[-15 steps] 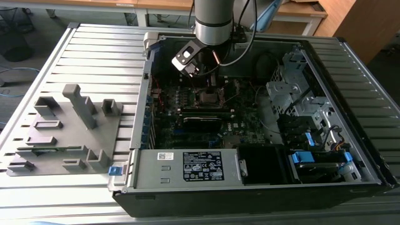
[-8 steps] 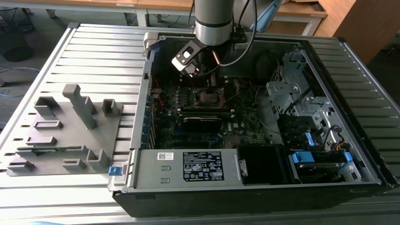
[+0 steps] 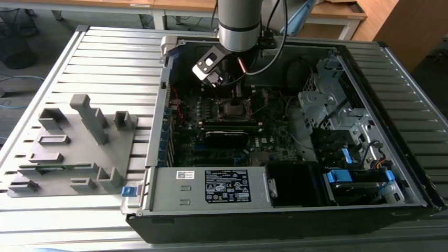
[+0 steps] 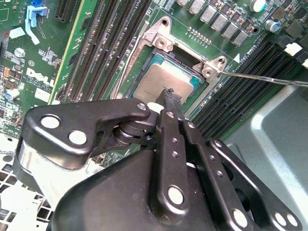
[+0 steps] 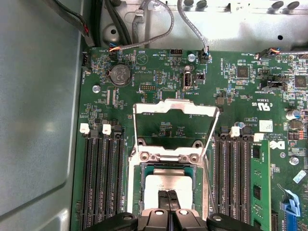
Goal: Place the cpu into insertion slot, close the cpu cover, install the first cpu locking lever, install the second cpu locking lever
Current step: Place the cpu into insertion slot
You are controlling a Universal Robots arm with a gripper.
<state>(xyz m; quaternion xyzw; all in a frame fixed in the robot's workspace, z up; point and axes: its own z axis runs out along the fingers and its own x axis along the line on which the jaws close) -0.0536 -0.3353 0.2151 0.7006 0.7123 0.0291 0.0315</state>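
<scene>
The cpu (image 5: 156, 185) (image 4: 156, 82), a flat silver-grey square, lies in the insertion slot (image 5: 144, 169) (image 3: 231, 109) on the green motherboard. My gripper (image 5: 169, 198) (image 4: 171, 98) is shut, its two black fingers pressed together with the tips at the chip's top, near its edge. The cpu cover (image 5: 175, 107) stands open, hinged up beyond the socket, and the board shows through its window. A thin locking lever (image 4: 264, 77) (image 5: 206, 178) is raised beside the socket. In the exterior view the gripper (image 3: 236, 90) reaches down into the open computer case.
Black memory slots (image 5: 101, 178) flank the socket on both sides. The grey case wall (image 5: 38, 120) and cables (image 5: 159, 19) are close by. A power supply (image 3: 210, 186) and drive cage (image 3: 329, 105) fill the case; a grey fixture tray (image 3: 70, 147) lies at the exterior view's left.
</scene>
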